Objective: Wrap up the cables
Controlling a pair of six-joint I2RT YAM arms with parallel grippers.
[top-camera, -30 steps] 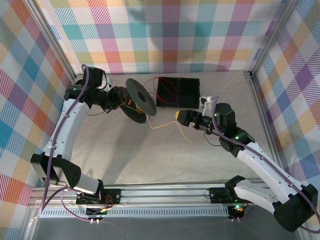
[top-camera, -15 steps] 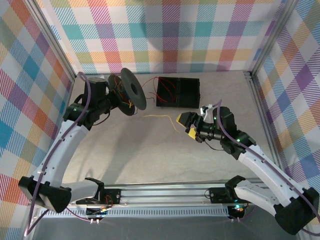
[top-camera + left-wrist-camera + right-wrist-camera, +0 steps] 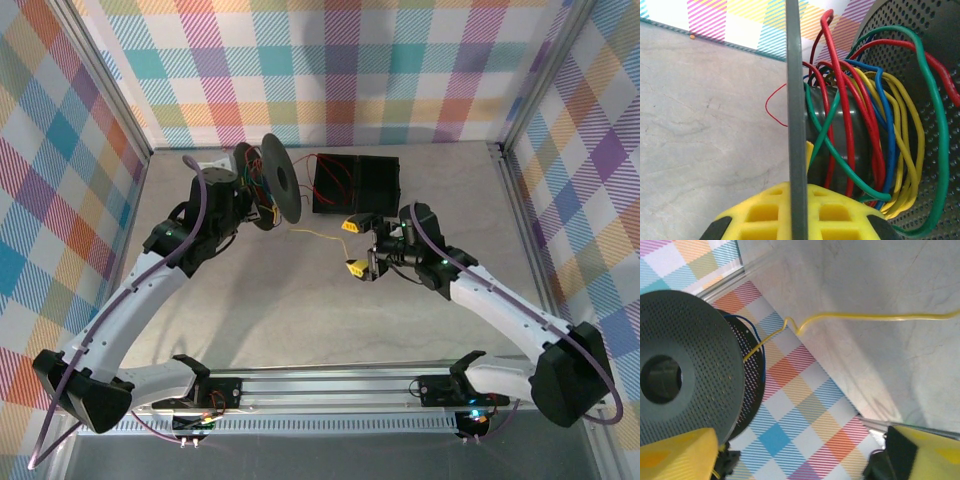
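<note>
Plaid-patterned walls (image 3: 350, 70) enclose a pale marbled counter (image 3: 300, 330). At its back left, the left fingers (image 3: 840, 217) are clamped on the flange of a black perforated plastic spool (image 3: 275, 178). Its core already carries many turns of thin red, yellow, blue and green cables (image 3: 865, 125). One yellow strand (image 3: 865, 316) sticks out through the air above the counter near the right fingers (image 3: 351, 228), which stand spread and empty. Red wire (image 3: 338, 180) lies in a black tray (image 3: 375, 190). Winding looks well along but unfinished. No writing is legible.
</note>
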